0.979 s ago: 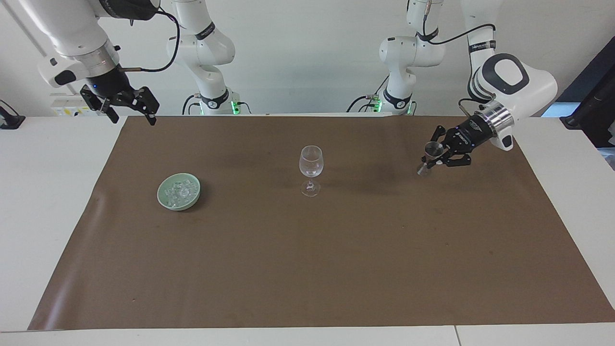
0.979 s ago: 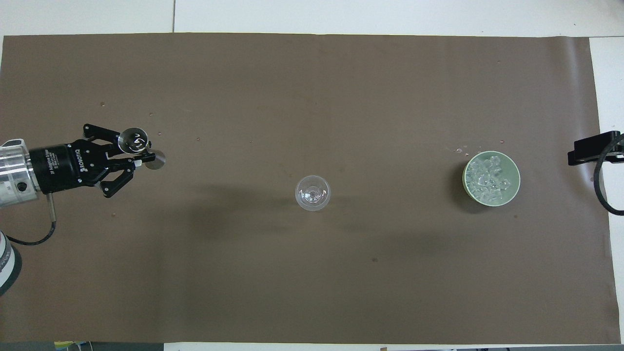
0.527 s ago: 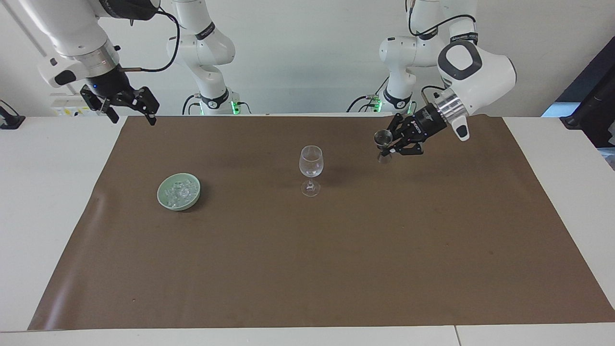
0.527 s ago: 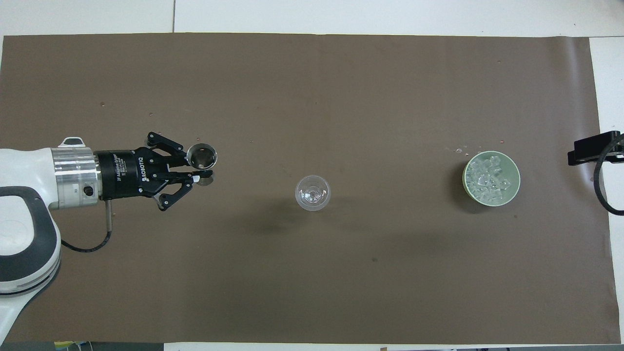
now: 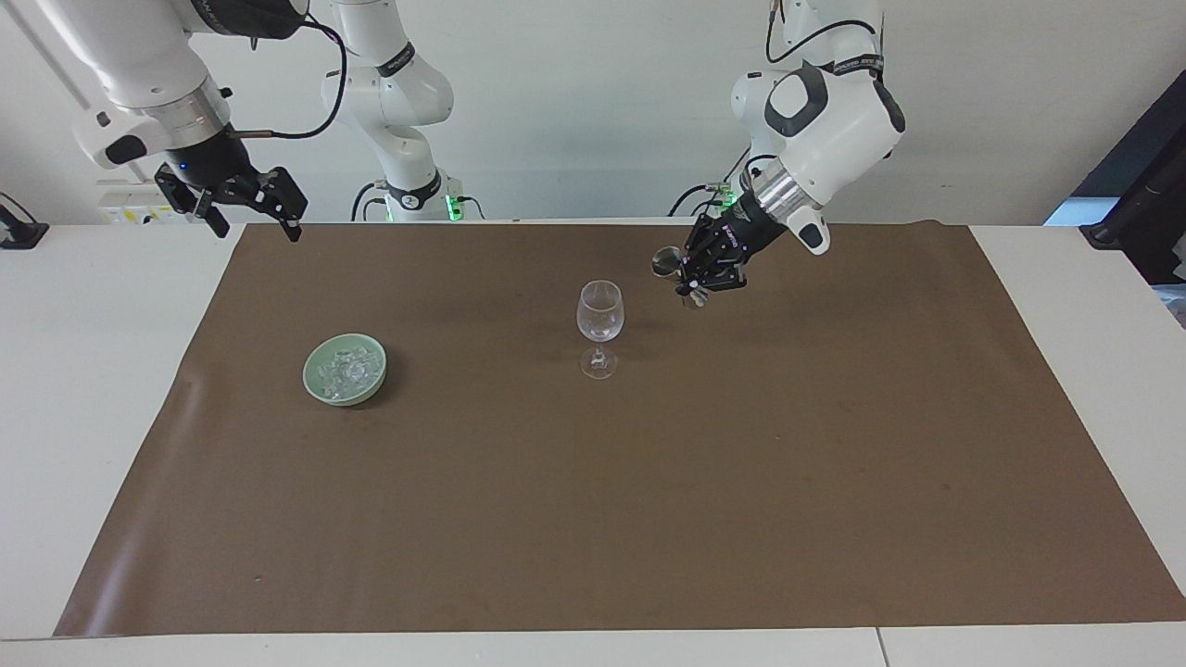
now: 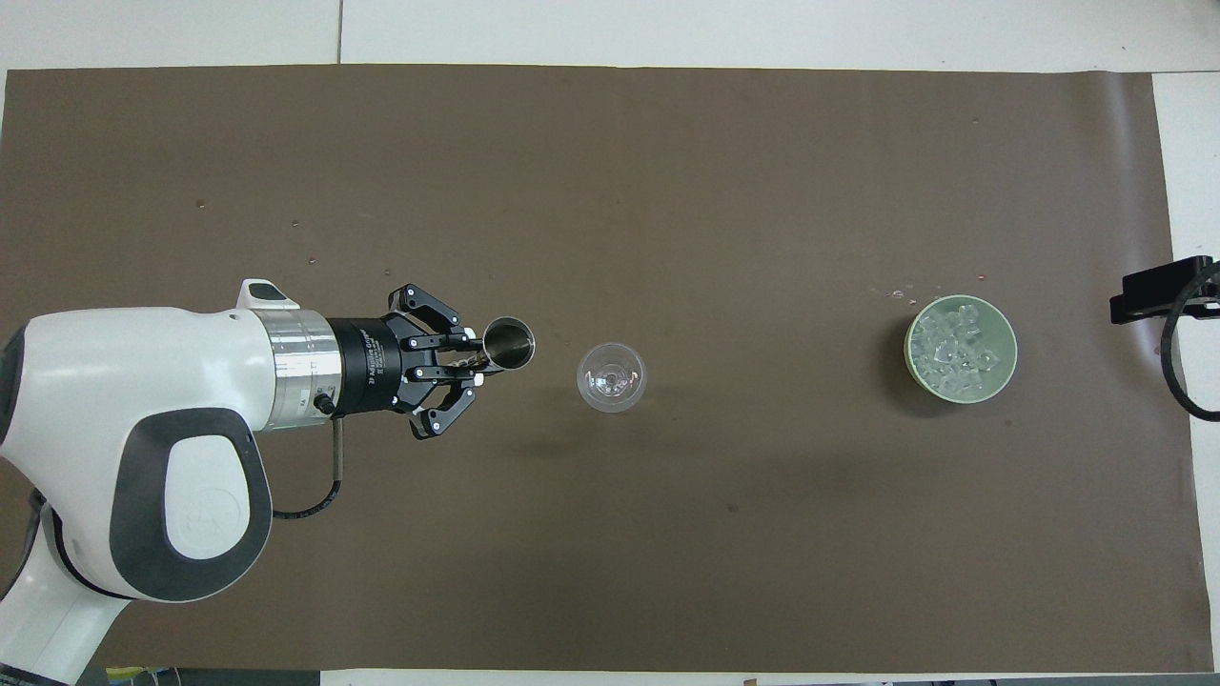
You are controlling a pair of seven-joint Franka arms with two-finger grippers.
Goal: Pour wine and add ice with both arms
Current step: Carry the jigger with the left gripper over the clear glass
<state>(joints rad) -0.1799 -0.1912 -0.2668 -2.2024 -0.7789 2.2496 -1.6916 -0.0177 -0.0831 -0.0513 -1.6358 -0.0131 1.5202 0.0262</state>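
Listing items on the brown-papered surface (image 5: 649, 519), as they stand.

Item 1, ice (image 6: 956, 349): heap of small clear cubes in a green bowl (image 5: 315, 384), toward the right arm's end of the surface, well apart from the glass. Judged hard, light and slippery, likely wet; single cubes would skid from a pinch. Better taken by gripping the bowl's rim, or one cube squarely across flat faces.

Item 2, wine glass (image 5: 600, 320): upright at mid-surface, looks empty, though a little clear liquid could not be ruled out. Thin and fragile, top-heavy on its stem; a nudge at the rim would tip it.

Item 3, metal measuring cup (image 6: 508, 343): double-ended, clamped at its waist in the left pincer (image 6: 474, 359), fingertips together on it, held in the air just beside the glass and not over it.

Item 4, right pincer (image 5: 250, 206): fingers apart, empty, waiting raised over the surface's edge at its own end.

View notes: the facing view gives height, showing the cup clear of the paper and about level with the glass's rim. The overhead view looks into the cup's mouth and separates the cubes, but catches only a dark edge of the right arm.
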